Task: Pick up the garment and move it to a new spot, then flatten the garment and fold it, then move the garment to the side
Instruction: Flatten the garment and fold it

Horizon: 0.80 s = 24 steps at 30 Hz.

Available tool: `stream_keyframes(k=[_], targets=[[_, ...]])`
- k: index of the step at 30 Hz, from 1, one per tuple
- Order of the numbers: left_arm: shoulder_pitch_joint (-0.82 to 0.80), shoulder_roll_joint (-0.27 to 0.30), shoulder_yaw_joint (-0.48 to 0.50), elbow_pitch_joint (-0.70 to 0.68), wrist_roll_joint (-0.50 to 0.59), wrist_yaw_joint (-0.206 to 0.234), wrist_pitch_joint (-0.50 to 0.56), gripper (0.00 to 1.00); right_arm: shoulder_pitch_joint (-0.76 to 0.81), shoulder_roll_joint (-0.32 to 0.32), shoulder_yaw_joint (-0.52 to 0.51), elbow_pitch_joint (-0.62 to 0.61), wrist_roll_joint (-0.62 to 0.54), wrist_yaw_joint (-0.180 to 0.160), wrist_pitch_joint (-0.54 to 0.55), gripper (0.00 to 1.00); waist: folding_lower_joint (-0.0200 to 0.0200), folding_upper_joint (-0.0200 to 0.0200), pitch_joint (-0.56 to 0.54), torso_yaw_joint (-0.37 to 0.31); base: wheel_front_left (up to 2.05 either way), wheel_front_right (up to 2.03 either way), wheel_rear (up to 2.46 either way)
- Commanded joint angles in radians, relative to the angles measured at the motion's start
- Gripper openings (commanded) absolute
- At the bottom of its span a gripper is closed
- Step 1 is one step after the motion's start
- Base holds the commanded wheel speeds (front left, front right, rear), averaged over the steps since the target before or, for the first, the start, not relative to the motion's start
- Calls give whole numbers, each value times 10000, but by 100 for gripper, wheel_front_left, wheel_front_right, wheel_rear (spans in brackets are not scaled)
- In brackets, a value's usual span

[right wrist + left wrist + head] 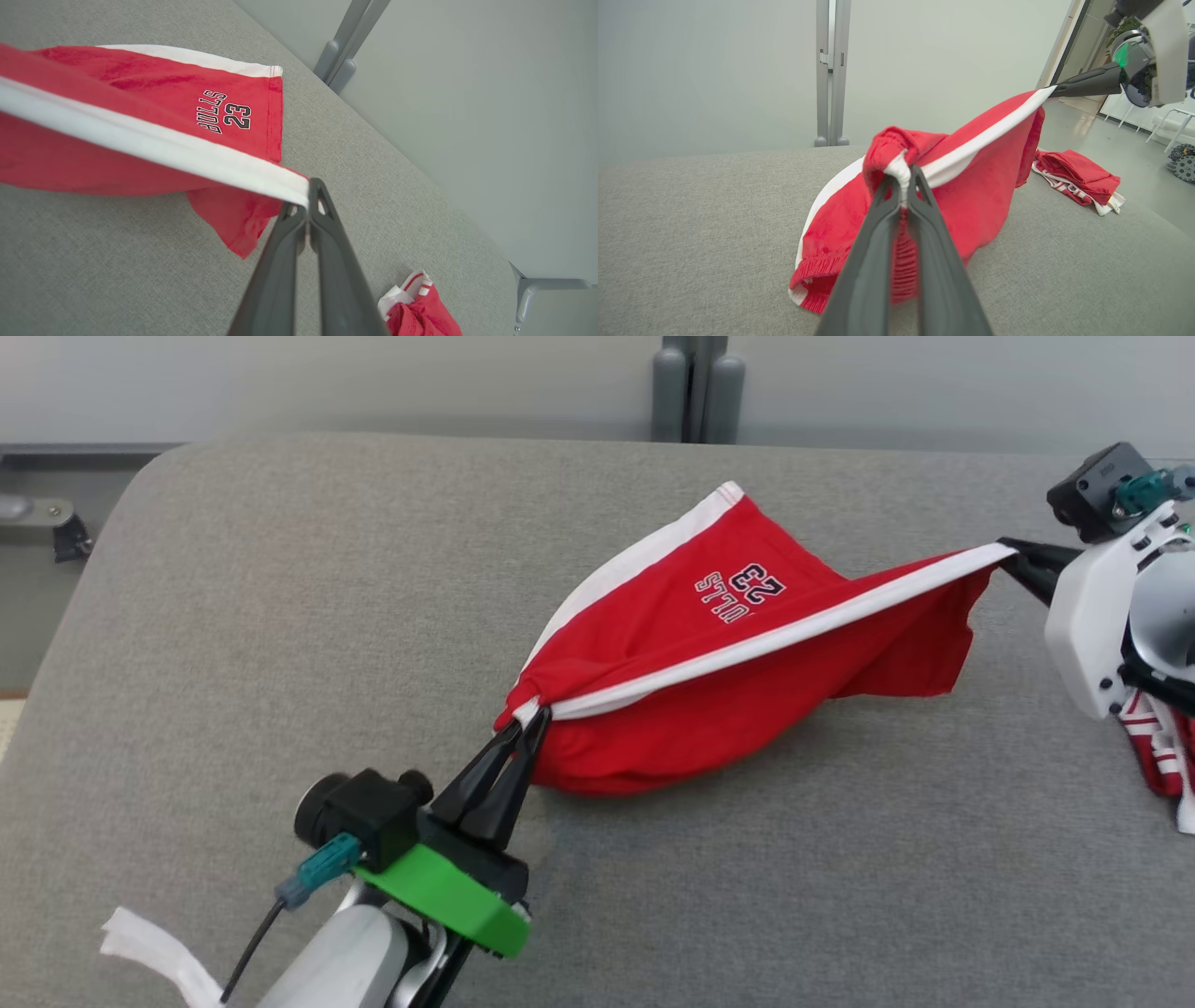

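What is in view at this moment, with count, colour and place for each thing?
red shorts: one, red with white stripes and "BULLS 23" print, stretched above the table's middle between both tools
second garment: one, red and white, bunched at the table's right edge
white strip: one, white, beside the left arm
table: one, grey fabric top
post: one, grey, behind the table's far edge
left tool: one, dark fingers, shut on the shorts' near-left end
right tool: one, dark fingers, shut on the shorts' striped right corner

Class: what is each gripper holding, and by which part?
Both hold the red shorts: left gripper pinches the bunched end of its white side stripe, right gripper the opposite end.
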Motion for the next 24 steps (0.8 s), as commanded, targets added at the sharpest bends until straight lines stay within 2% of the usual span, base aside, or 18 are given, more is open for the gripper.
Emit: stream_keyframes(k=[1, 7, 12, 19, 24], targets=[[-349, -157, -58, 7, 20, 22, -30, 0, -348, 7, 127, 180, -94, -30, 110, 0, 1, 0, 712, 773, 0, 0, 0], [-1196, -770, -419, 283, -85, 22, -29, 0, -1993, 202, 1083, 944, -325, -27, 498, 0, 1, 0, 1357, 1460, 0, 0, 0], [-1595, -1178, -592, 690, -176, 22, -29, 0, -3276, 300, 2370, 1622, -416, -29, 701, 0, 1, 0, 1771, 1913, 0, 0, 0], [-2009, -1606, -784, 1039, -162, 22, -31, 0, -4540, 559, 3577, 3152, -112, -29, 395, 0, 1, 0, 2232, 2407, 0, 0, 0], [-2235, -1846, -818, 1078, -141, 22, -31, 0, -5120, 701, 4224, 3780, -111, -29, 141, 0, 1, 0, 2525, 2639, 0, 0, 0]])
